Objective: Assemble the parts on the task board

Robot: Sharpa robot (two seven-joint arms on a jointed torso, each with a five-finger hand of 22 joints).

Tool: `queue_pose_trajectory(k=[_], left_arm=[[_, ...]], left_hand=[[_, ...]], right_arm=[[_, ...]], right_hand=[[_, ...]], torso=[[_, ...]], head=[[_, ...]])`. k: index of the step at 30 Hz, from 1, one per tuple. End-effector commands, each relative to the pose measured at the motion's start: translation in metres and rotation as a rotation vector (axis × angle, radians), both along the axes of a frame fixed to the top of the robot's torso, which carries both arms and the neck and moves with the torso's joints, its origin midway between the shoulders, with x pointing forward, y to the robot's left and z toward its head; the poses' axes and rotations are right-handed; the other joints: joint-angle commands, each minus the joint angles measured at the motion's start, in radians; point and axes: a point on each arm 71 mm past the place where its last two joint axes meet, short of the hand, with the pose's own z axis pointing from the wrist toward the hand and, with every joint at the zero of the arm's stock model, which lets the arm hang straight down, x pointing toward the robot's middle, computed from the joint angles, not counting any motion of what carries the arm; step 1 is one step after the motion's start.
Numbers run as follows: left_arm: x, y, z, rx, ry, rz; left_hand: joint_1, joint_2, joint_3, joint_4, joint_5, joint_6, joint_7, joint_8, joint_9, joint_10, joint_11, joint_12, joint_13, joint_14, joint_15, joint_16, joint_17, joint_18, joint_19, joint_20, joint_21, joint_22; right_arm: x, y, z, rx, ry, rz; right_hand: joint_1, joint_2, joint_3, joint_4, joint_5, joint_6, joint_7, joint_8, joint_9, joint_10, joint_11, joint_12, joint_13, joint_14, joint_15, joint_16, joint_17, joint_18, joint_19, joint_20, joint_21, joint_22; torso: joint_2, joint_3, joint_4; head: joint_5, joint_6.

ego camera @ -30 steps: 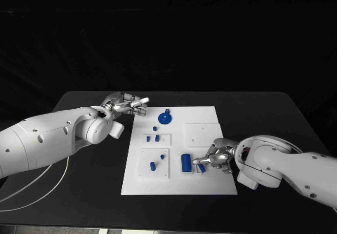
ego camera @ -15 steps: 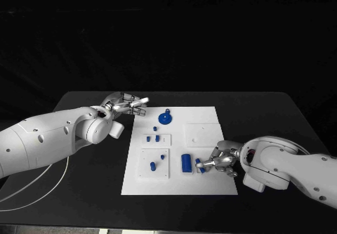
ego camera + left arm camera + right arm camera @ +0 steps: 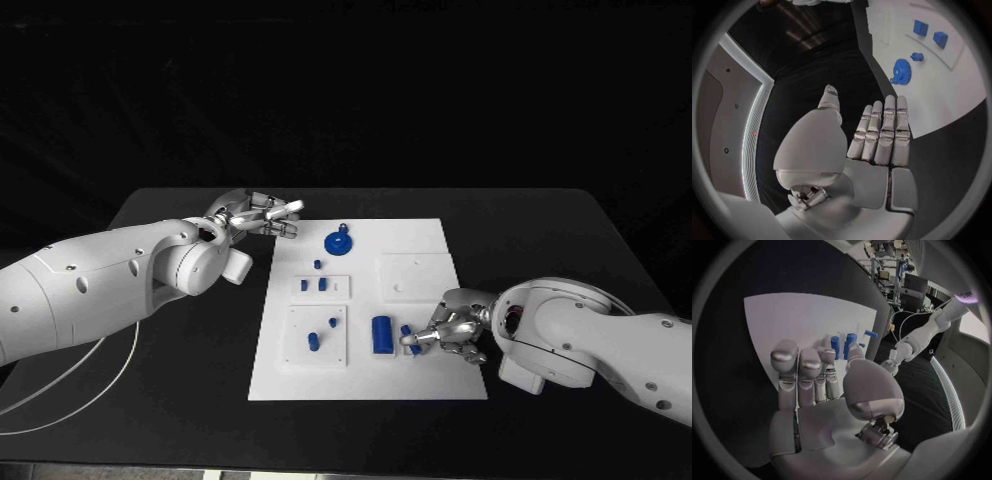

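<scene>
The white task board lies in the middle of the table. On it are a blue gear-shaped part, two small blue blocks, two small pegs and a long blue cylinder. My right hand sits at the board's near right, its fingertips above a small blue part just right of the cylinder. The right wrist view shows blue parts just past its fingertips. My left hand hovers off the board's far left corner, fingers straight and holding nothing. In the left wrist view the gear lies beyond the hand.
A raised white square plate sits on the board's right half. The black table is bare to the right and at the back. A white cable loops over the table's near left.
My right arm has swung slightly nearer and rightward, and the small blue part under its thumb has shifted a little toward the cylinder. The left hand has stayed put.
</scene>
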Motion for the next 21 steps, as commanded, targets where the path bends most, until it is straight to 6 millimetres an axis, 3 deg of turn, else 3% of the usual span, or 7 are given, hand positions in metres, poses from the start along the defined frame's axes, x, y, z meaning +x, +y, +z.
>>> queue_pose_trajectory(k=[1, 15, 17, 21], left_arm=[[-0.0001, -0.0021, 0.0006, -0.002, -0.002, -0.013], [0.0003, -0.0002, 0.0002, 0.002, 0.001, -0.009], [0.0004, -0.0001, 0.0002, 0.002, 0.002, -0.008], [0.0004, 0.0001, 0.0001, 0.003, 0.002, -0.008]], left_hand=[[0.012, -0.002, 0.000, 0.006, 0.006, -0.006, -0.003, 0.003, 0.000, -0.010, 0.001, 0.005, 0.002, -0.005, 0.003, 0.000, 0.001, -0.002, -0.008, 0.000, 0.000, -0.001], [0.014, -0.003, 0.000, 0.006, 0.007, -0.006, -0.003, 0.003, 0.000, -0.011, 0.000, 0.005, 0.002, -0.006, 0.003, 0.000, 0.001, -0.002, -0.007, 0.000, -0.001, -0.002], [0.014, -0.003, 0.000, 0.006, 0.007, -0.006, -0.003, 0.003, 0.000, -0.011, 0.000, 0.005, 0.002, -0.006, 0.003, 0.000, 0.001, -0.002, -0.007, 0.000, -0.001, -0.002], [0.015, -0.002, 0.001, 0.004, 0.006, -0.005, -0.003, 0.004, 0.000, -0.011, 0.000, 0.005, 0.002, -0.006, 0.003, 0.000, 0.001, -0.002, -0.007, 0.001, -0.001, -0.002]], right_arm=[[-0.0022, 0.0036, -0.0004, 0.017, 0.015, 0.032], [-0.0004, -0.0004, -0.0009, 0.011, 0.012, 0.037], [-0.0002, -0.0013, -0.0013, 0.007, 0.014, 0.040], [-0.0001, -0.0022, -0.0018, 0.001, 0.017, 0.048]], right_hand=[[-0.001, 0.010, -0.007, -0.003, 0.008, 0.005, -0.002, -0.003, 0.001, 0.007, 0.001, 0.002, 0.001, 0.003, 0.000, 0.005, 0.001, -0.005, 0.054, -0.001, 0.003, 0.099], [0.014, 0.023, -0.003, -0.027, 0.011, 0.011, -0.004, -0.003, 0.001, 0.010, 0.000, 0.006, 0.003, 0.004, 0.001, 0.011, 0.007, -0.006, 0.054, 0.000, 0.013, 0.101], [0.035, 0.020, 0.008, -0.054, 0.010, 0.011, -0.003, -0.004, 0.000, 0.010, 0.000, 0.005, 0.003, 0.004, 0.000, 0.011, 0.007, -0.006, 0.054, -0.001, 0.013, 0.101], [0.062, -0.003, 0.096, -0.105, -0.058, 0.013, -0.004, -0.004, 0.000, 0.009, 0.000, 0.005, 0.004, 0.004, 0.000, 0.011, 0.008, -0.007, 0.053, -0.001, 0.014, 0.101]], torso=[[0.000, -0.0006, 0.0004], [0.000, -0.0009, 0.0005], [0.000, -0.0008, 0.0000], [0.000, -0.0008, 0.0005]], head=[[-0.001, 0.000], [-0.001, 0.001], [0.000, 0.001], [-0.002, 0.000]])
